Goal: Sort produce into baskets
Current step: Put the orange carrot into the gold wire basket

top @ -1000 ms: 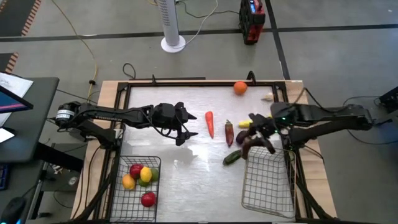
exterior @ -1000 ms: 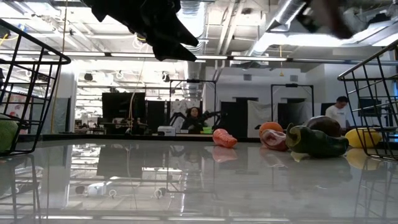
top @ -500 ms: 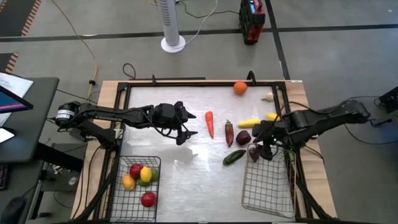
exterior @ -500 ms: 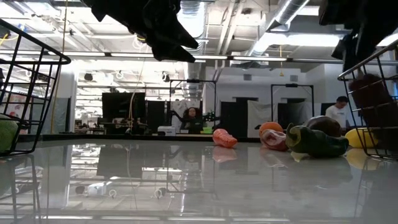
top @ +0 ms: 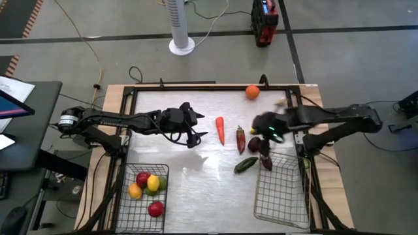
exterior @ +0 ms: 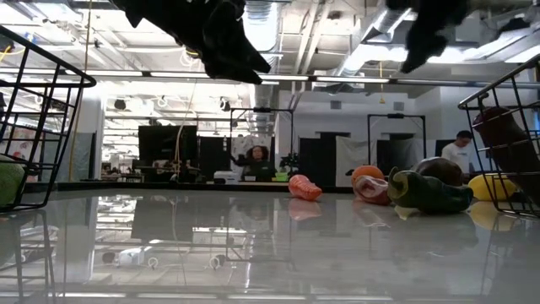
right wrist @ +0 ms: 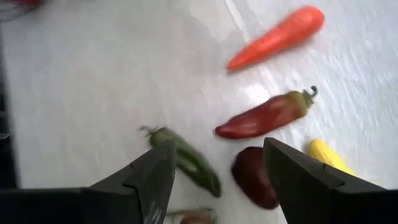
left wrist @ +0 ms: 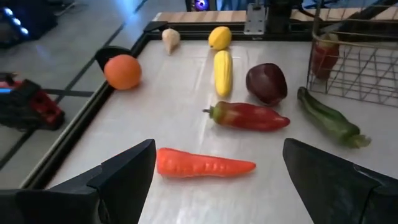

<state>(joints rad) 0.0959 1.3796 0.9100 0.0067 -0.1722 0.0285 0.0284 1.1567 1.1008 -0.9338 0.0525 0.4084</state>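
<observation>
- The right gripper (top: 266, 128) hung over the table with its jaws apart and nothing in them, above the loose pile of vegetables.
- A dark red piece (top: 266, 160) lay just inside the far left corner of the right basket (top: 287, 196).
- I think the next job was picking another vegetable. To do it well, the gripper should come straight down over one piece, so it does not bump the others.
- The dark plum (right wrist: 254, 177) sat between the right fingers' tips, lower down. The red pepper (right wrist: 267, 114) and green pepper (right wrist: 186, 160) lay close by.
- The left gripper (top: 193, 134) waited near the carrot (top: 220, 130), jaws apart and empty.
- The left basket (top: 125, 209) held several fruits.
</observation>
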